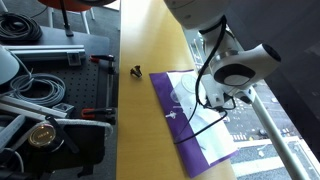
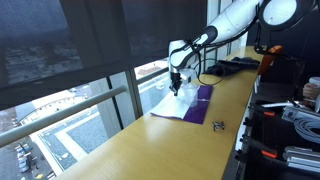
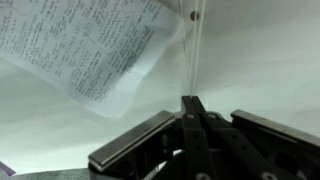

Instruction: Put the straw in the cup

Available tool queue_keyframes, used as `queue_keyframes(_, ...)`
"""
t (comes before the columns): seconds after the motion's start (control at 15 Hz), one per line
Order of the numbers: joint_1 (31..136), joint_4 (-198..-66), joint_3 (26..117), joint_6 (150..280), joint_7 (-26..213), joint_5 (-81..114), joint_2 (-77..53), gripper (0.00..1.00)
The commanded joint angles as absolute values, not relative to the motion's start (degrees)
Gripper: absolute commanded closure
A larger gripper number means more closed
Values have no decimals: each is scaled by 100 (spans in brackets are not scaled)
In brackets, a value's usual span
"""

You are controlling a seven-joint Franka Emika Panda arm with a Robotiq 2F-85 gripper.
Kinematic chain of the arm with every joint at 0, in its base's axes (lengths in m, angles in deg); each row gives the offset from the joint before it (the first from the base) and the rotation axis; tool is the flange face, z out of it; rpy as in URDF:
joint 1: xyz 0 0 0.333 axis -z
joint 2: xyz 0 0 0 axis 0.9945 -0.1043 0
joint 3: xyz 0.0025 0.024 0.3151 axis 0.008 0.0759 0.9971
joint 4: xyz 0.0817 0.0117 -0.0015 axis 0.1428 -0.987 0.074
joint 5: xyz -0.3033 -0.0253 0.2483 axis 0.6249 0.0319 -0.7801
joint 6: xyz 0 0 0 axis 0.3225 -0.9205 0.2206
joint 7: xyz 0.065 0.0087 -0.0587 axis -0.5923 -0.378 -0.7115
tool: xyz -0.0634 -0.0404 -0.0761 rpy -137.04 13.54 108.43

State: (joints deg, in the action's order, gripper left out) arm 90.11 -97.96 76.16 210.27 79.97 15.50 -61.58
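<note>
In an exterior view, the gripper [image 1: 213,98] is seen lowered over a white sheet with a purple border [image 1: 196,138], which lies flat on the yellow wooden table [image 1: 140,125]. A small black clip-like object [image 1: 135,70] is set on the bare wood, well apart from the sheet, and coiled cables [image 1: 40,85] are seen beyond the table's edge. The jaws and anything between them are hidden here by the wrist housing. In an exterior view from beside the window, the arm is stretched out along the table [image 2: 170,150] and the gripper [image 2: 177,87] is pointed down above the sheet [image 2: 190,106]. The black object [image 2: 218,124] lies toward the table's inner edge. The straw is too thin to be made out at this size. In the wrist view, the gripper [image 3: 190,102] is shown with its two dark fingers [image 3: 186,125] pressed together with no gap. The straw [image 3: 193,55] is pinched between the fingertips. It stands straight out from the closed jaws and runs to the top edge of the picture, nearly in line with the fingers. A handwritten paper [image 3: 90,45] is seen behind it and to one side, over a pale surface.
</note>
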Motion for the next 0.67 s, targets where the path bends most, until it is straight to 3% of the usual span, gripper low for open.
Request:
queue_keyframes(0.0, 8967, -10267, 7488, 21240, 8055, 1623, -5533, 100)
queue_keyframes(0.33, 8895, -11464, 7267, 22354, 8137, 1844, -4288, 100)
queue_keyframes(0.6, 8795, -12480, 7118, 24081, 8560, 1880, -3503, 100)
